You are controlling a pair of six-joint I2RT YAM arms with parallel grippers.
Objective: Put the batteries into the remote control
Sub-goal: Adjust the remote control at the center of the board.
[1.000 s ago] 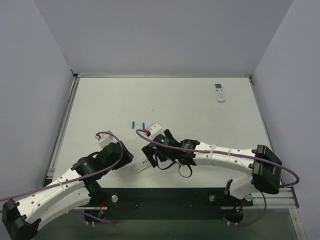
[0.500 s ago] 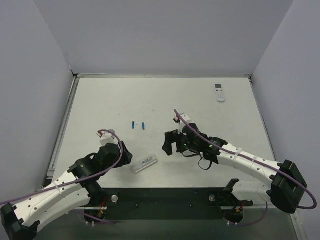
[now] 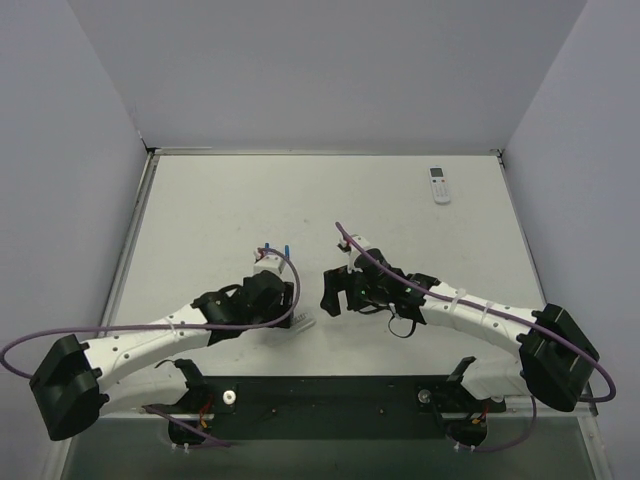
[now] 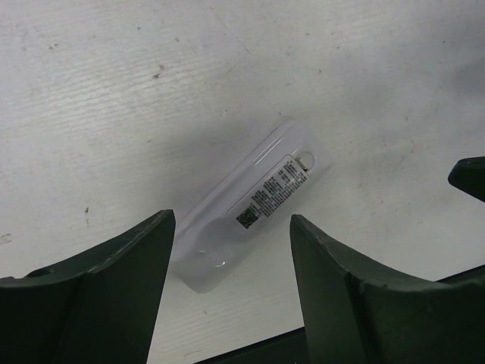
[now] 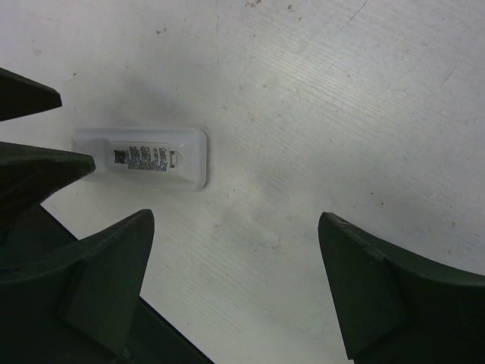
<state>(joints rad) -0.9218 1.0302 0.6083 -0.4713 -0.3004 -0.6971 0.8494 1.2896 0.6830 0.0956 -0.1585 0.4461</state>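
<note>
A: The left gripper [image 4: 231, 224]?
B: Jaws spread and empty. The remote control [image 4: 254, 205] lies back-up between them, at the near middle of the table [image 3: 200, 210].
A: The batteries [image 3: 288, 245]?
B: Side by side, just beyond that gripper.
A: The right gripper [image 5: 235, 224]?
B: Spread wide too, holding nothing, just right of the remote control.

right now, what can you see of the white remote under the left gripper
The remote is a slim white rectangle of glossy-looking plastic with rounded corners. It lies flat on the table, back side up, so no buttons show. The back carries a printed label with a small dark code square, and a small rounded tab just beyond it. The open left gripper straddles one end without visible contact; only the table seems to touch it.
</note>
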